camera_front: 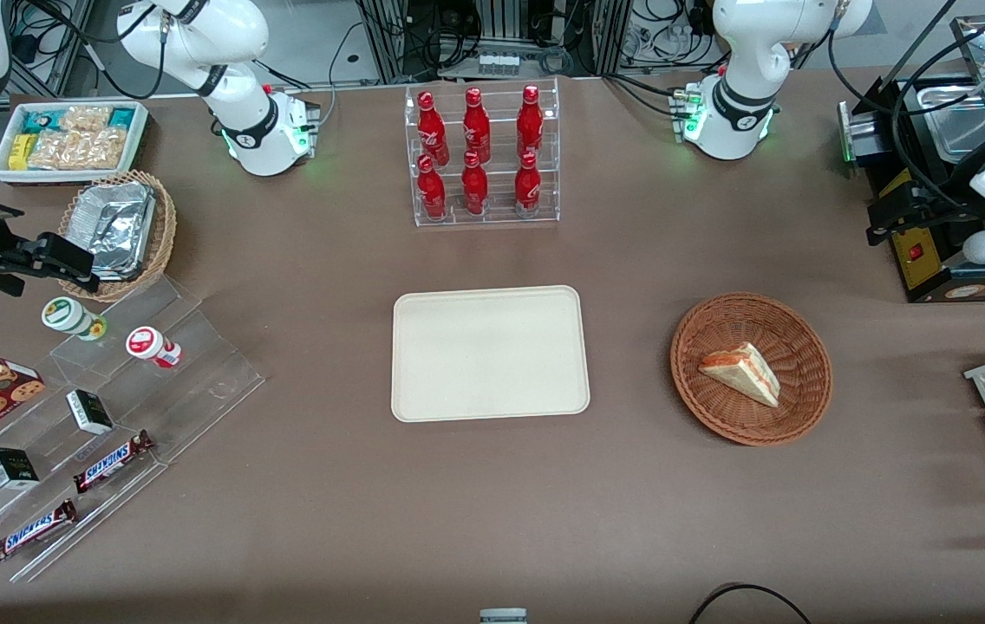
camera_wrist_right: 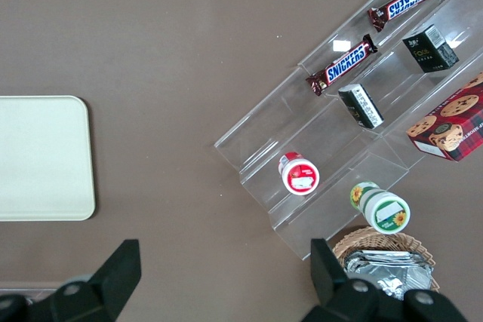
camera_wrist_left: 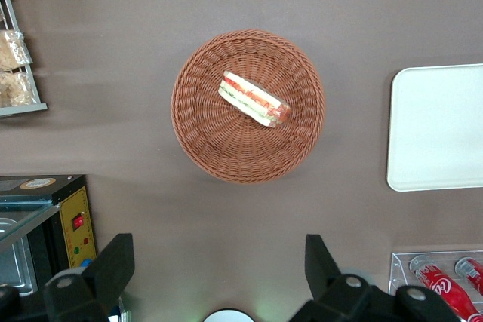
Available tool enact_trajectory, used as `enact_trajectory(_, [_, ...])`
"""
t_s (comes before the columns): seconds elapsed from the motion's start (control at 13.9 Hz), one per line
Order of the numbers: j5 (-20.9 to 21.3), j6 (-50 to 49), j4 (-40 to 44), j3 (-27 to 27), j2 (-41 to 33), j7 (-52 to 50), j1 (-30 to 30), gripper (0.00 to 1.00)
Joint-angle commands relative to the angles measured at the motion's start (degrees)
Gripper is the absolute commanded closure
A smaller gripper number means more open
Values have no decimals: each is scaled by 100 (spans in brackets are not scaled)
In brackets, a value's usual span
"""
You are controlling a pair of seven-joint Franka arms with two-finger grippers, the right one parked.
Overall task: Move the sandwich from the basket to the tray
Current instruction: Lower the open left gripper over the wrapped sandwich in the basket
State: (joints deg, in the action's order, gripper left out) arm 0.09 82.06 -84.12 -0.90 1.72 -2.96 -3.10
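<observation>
The sandwich (camera_front: 742, 371) lies in the basket (camera_front: 718, 416) beside the tray (camera_front: 490, 354), with the end effector (camera_wrist_left: 219, 269) high above, fingers spread apart.

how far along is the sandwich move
Nothing is done yet: the sandwich lies in the basket and the tray is bare. In hand: the gripper hangs open high above the table, beside the basket, holding nothing. Left: descend to the sandwich, grip it, lift it, carry it to the tray beside the basket and release.
</observation>
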Motion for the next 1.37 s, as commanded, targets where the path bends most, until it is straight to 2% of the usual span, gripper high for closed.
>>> enact_trajectory(0.0, [9, -138, 98, 19, 39, -134, -24, 0])
enact_trajectory(0.22, [26, -24, -68, 10, 100, -161, -7, 0])
enact_trajectory(0.43, [26, 843, -840, -51, 135, -283, -51, 0])
enact_trajectory(0.65, [18, 1757, -1543, -130, 109, -1002, -68, 0])
enact_trajectory(0.94, [26, 3374, -2677, -358, 82, -2592, -86, 0])
enact_trajectory(1.29, [35, 4492, -3592, -376, 126, -3745, -130, 0])
